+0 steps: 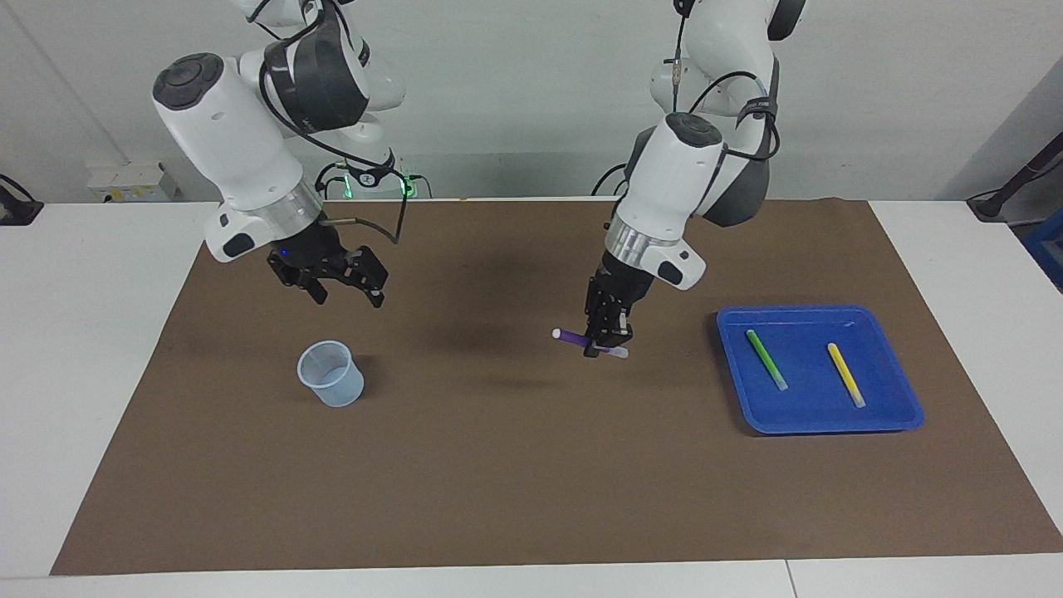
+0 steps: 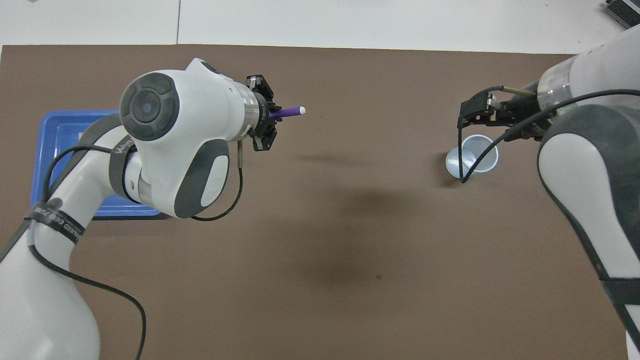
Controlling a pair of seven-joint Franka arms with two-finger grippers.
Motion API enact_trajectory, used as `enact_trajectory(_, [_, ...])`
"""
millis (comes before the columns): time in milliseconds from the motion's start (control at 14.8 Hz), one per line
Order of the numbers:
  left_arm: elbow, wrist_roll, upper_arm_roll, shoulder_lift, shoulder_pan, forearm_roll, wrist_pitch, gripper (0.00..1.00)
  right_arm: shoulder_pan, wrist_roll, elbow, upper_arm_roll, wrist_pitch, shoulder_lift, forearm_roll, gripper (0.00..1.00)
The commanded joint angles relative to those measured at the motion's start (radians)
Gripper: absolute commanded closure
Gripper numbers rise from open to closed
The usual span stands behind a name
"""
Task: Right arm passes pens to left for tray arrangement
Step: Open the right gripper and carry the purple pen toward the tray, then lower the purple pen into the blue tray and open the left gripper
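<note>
The purple pen [image 1: 571, 336] hangs level above the mat, with my left gripper [image 1: 604, 347] shut on it between the middle of the mat and the blue tray [image 1: 810, 409]. In the overhead view the pen [image 2: 287, 112] sticks out of the left gripper [image 2: 267, 116] with its whitish end pointing toward the right arm's end of the table. A green pen [image 1: 766, 359] and a yellow pen [image 1: 845, 374] lie side by side in the tray. My right gripper [image 1: 349, 295] is open and holds nothing, up over the mat by the clear cup [image 1: 331, 374].
The clear cup [image 2: 472, 161] stands upright on the brown mat [image 1: 498, 465] toward the right arm's end. The left arm covers most of the tray [image 2: 55, 145] in the overhead view. White table borders the mat on three sides.
</note>
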State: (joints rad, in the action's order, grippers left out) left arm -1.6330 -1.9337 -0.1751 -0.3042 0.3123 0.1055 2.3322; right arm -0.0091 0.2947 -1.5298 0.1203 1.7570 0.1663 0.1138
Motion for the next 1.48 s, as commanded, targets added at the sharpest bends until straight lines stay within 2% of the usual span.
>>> enact_trajectory(0, [-0.054,0.206,-0.010,0.040,-0.080,0.022,-0.039,1.00,-0.032,-0.086,-0.007,0.009,-0.091,-0.054,-0.074,0.00])
enact_trajectory(202, [-0.059,0.452,-0.010,0.051,-0.162,0.048,-0.121,1.00,-0.063,-0.124,-0.007,0.009,-0.142,-0.073,-0.080,0.00])
enact_trajectory(472, [-0.064,0.894,-0.007,0.076,-0.268,0.048,-0.273,1.00,-0.065,-0.124,-0.010,0.008,-0.223,-0.087,-0.106,0.00])
enact_trajectory(674, [-0.099,1.181,-0.004,0.097,-0.332,0.048,-0.321,1.00,-0.069,-0.118,-0.021,0.009,-0.252,-0.099,-0.128,0.00])
enact_trajectory(1078, [-0.183,1.683,0.002,0.109,-0.462,0.025,-0.295,1.00,-0.069,-0.118,-0.024,0.009,-0.255,-0.105,-0.128,0.00])
enact_trajectory(1415, [-0.257,1.875,0.002,0.091,-0.535,-0.087,-0.191,1.00,-0.081,-0.126,-0.024,0.009,-0.260,-0.105,-0.126,0.00])
